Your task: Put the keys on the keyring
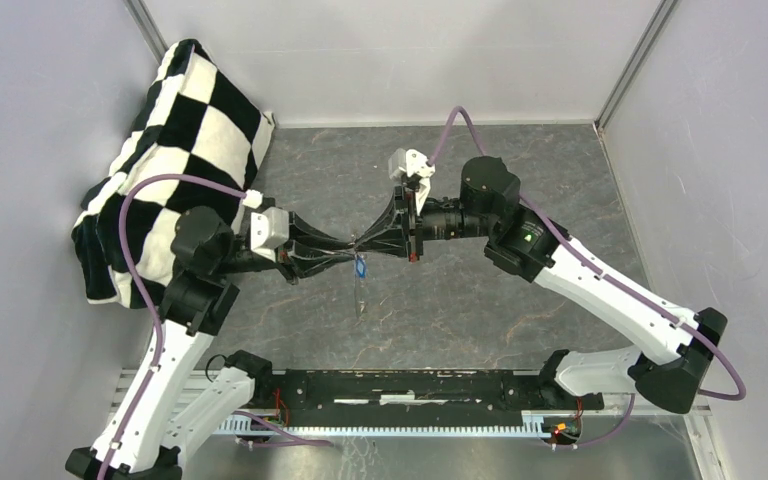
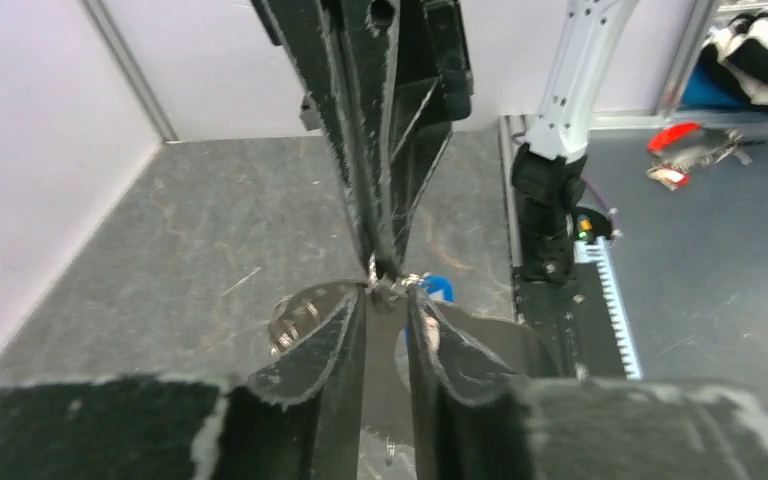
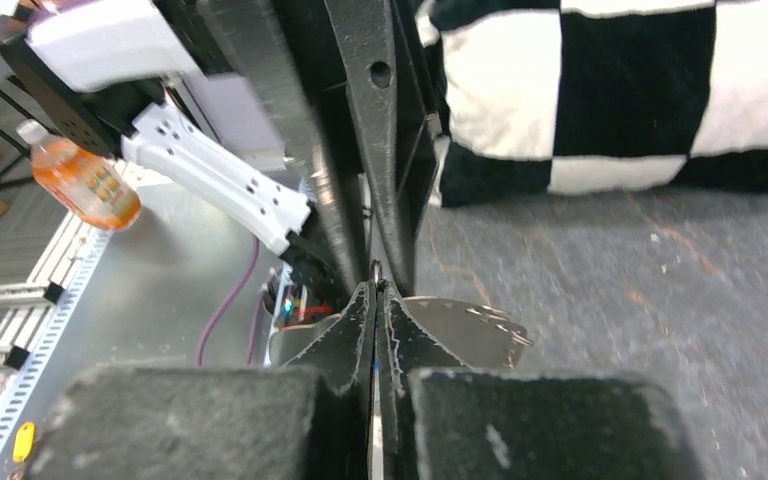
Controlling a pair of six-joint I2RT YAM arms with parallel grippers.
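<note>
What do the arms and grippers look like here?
The left arm and right arm have white shells, black joints and purple cables. The right arm shows a green light. The left gripper and right gripper have black tapered fingers, scuffed white.

A cushion leans in the far left corner. At bench centre, the left gripper and right gripper meet tip to tip, 1 key hanging just beneath.

The keyring shows only as small silvery wire bits, held in the air over the middle of the table. The blue-headed key hangs just beneath it, head uppermost. A thin grey line drops from the head toward the near edge.
</note>
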